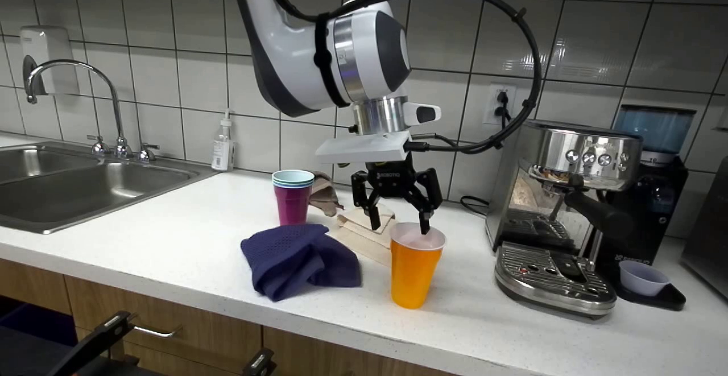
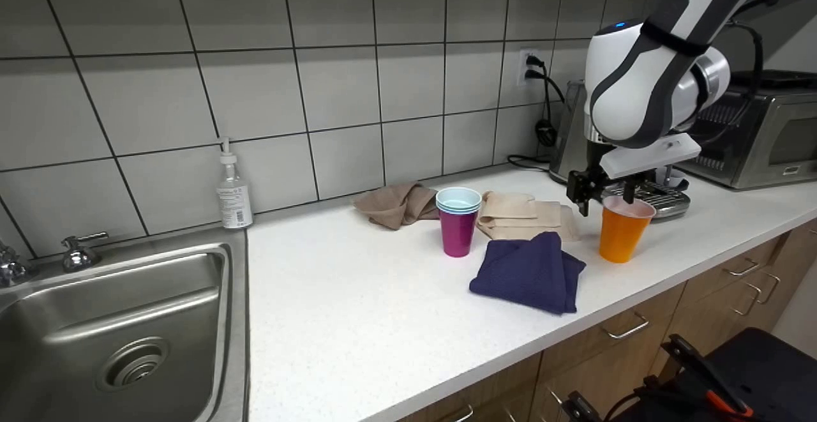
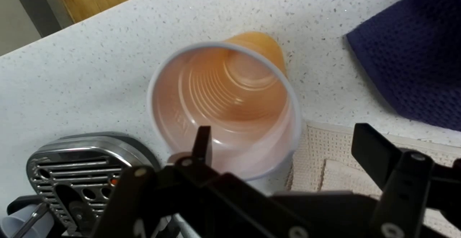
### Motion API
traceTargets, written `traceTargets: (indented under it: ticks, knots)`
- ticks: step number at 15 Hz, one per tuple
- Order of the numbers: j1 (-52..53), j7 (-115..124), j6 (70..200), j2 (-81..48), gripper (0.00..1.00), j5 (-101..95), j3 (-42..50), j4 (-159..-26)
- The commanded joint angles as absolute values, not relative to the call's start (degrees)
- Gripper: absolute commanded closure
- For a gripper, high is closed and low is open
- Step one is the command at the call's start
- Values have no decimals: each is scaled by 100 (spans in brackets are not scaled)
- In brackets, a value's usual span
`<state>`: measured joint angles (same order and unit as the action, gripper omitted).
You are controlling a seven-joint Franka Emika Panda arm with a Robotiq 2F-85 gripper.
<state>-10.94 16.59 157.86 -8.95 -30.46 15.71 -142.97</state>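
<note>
steel sink (image 1: 114,191), with basins, set into the white counter (image 1: 170,245); far left in an exterior view.
chrome faucet (image 1: 117,115), curved, at the sink's back edge.
clear pump bottle (image 1: 223,148), white top, standing just beside the sink.
cup stack (image 1: 293,199), magenta with pale blue inner rims, upright.
navy cloth (image 1: 301,259), rumpled, lying in front of the cup stack.
brown cloth (image 1: 323,195), crumpled, behind the cup stack.
beige cloth (image 2: 526,221), folded flat, lying behind the navy cloth.
gripper (image 1: 400,230), black, at the end of a white arm (image 1: 296,63); unclenched, jaws spread apart. in the wrist view one fingertip (image 3: 205,142) stands over a cup's mouth, the opposite fingertip (image 3: 374,151) over the beige cloth; whether either touches the cup cannot be told.
orange cup (image 1: 415,276), pale ribbed interior, upright on the counter below the gripper in both exterior views; near the navy cloth, apart from it.
espresso machine (image 1: 540,211), steel, drip tray in front.
black appliance (image 1: 654,217), bluish hopper, just beside the espresso machine.
small pale cup (image 1: 642,278), at the black appliance's base; far right.
</note>
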Motion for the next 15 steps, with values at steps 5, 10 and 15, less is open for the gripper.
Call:
traceTargets:
  ticks: [5,10,15]
  knots:
    - [-1003,1419,15878,-840,0,-2870,1605,-14433]
    - [-978,1124,15878,-894,0,-2504,1529,-14498]
    - [-988,831,15952,-990,0,-2167,1533,-14433]
